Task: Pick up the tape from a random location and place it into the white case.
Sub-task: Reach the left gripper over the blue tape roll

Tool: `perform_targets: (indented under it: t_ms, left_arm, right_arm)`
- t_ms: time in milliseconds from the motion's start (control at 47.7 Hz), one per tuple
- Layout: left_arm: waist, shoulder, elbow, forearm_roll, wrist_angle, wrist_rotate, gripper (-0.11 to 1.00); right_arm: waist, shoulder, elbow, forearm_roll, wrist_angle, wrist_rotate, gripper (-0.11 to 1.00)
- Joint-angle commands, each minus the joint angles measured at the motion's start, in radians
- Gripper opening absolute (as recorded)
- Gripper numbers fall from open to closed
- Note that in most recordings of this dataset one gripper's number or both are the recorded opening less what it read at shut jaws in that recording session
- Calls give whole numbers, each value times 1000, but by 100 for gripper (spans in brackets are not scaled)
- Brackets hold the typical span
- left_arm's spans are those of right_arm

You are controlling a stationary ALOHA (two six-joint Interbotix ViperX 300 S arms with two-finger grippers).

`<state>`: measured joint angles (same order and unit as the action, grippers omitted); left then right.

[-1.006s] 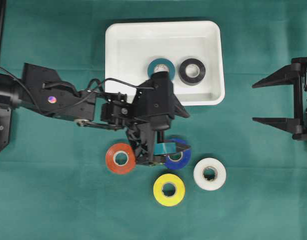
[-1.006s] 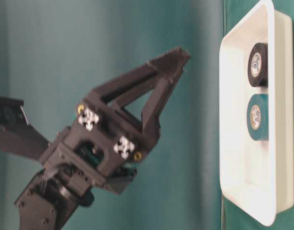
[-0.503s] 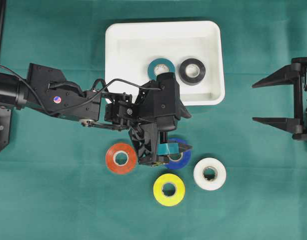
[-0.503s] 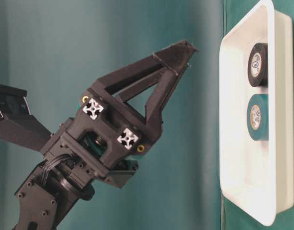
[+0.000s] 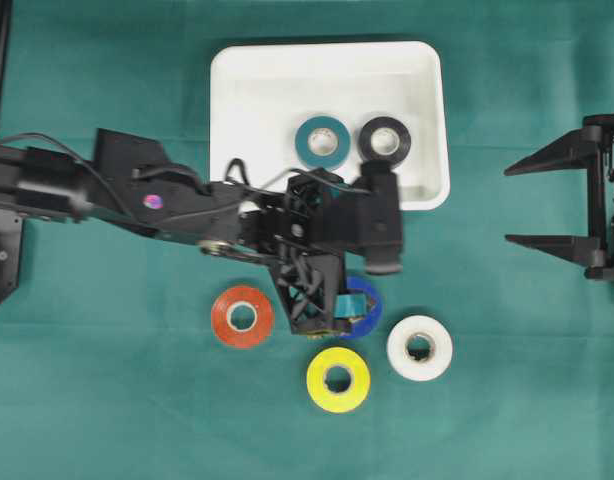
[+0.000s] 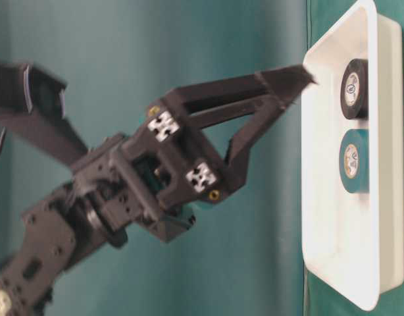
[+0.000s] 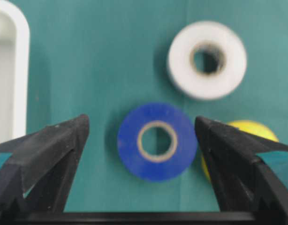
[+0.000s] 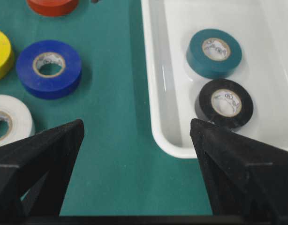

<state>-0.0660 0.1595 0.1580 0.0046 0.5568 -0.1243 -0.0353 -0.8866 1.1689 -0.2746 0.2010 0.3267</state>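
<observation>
Blue tape (image 7: 157,141) between tool (image 7: 141,136) fingers (untouched).

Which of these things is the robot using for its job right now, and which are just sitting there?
In use: left gripper, open around the blue tape roll; white case.

Just sitting: orange roll, yellow roll, white roll, teal roll, black roll, right gripper.

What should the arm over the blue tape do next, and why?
Probably lower straight down. The left gripper is open, and the blue tape lies flat on the cloth between its fingers, not yet gripped. Two rolls already sit in the white case.
</observation>
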Motion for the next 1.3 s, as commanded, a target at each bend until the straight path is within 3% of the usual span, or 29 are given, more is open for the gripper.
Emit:
perform_targets:
  t_ms: [0, 147, 294, 1279]
  left_arm:
    - [-6, 6, -87, 0, 106, 0, 99]
    - [-17, 52, -187, 2, 252, 0, 99]
    - [-18, 77, -244, 9, 318, 3, 99]
    - [-11, 67, -218, 12, 301, 0, 99]
  right_arm:
    - [-2, 6, -23, -2, -3, -2, 89]
    - [-2, 9, -23, -3, -3, -2, 89]
    - [-2, 14, -23, -2, -3, -2, 89]
    - [-2, 15, -28, -2, -3, -3, 89]
